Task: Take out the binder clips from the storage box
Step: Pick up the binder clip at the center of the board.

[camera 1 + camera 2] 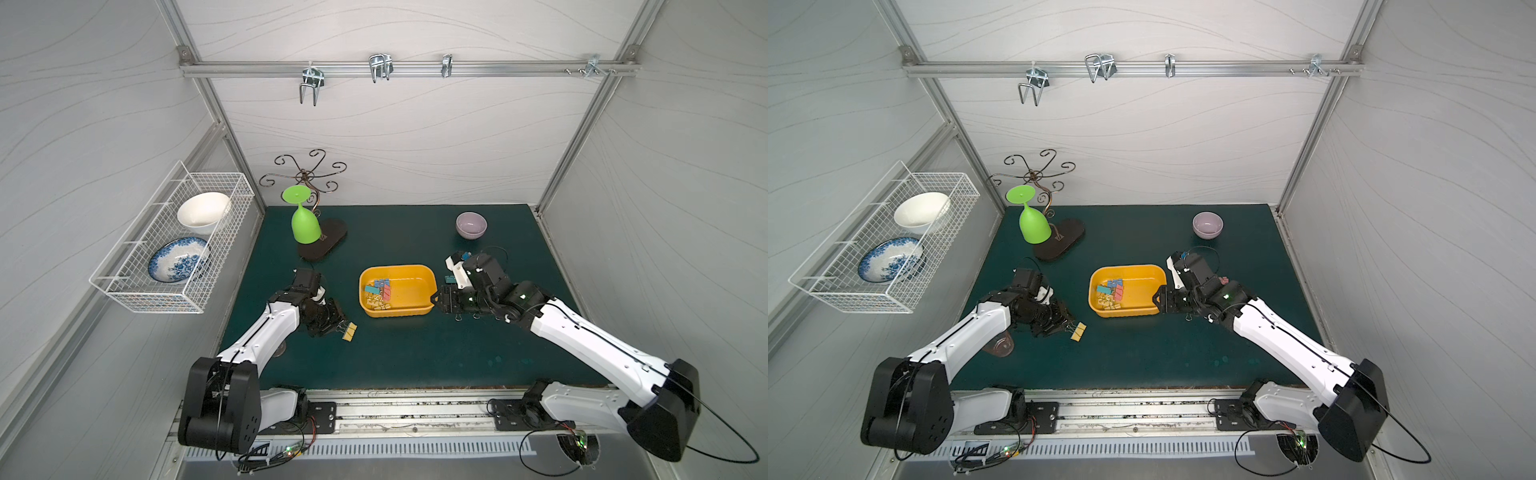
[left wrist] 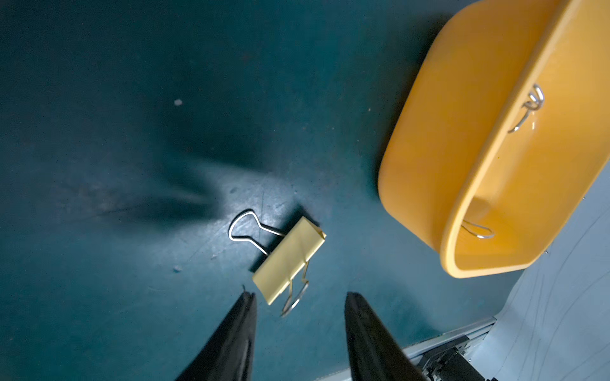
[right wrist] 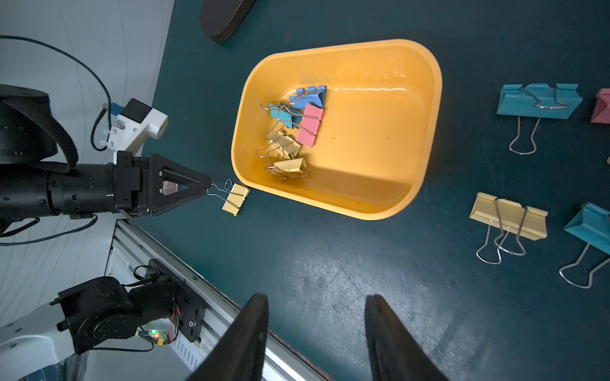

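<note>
Hovering low over the dark green mat [image 1: 395, 365], the left gripper [image 2: 298, 295] shows its black fingers parted. A pale yellow clip [image 2: 288, 259] lies flat just ahead, one thin wire loop poking between the tips, unpinched. From this wrist the storage box [image 2: 425, 138] is mostly smooth orange-yellow outer wall, with a few loops peeking over the rim.

Over to the right wrist, which looks straight in: the binder clips [image 3: 297, 132] sit bunched at one end of the glossy floor, blue, teal, pink and cream, handles tangled. It also catches four loose clips [image 3: 508, 216] on the mat beyond the box, which both top views largely hide beneath the right arm [image 1: 582, 332]. The right gripper [image 3: 317, 297] is spread and empty, by the box's rounded end.
</note>
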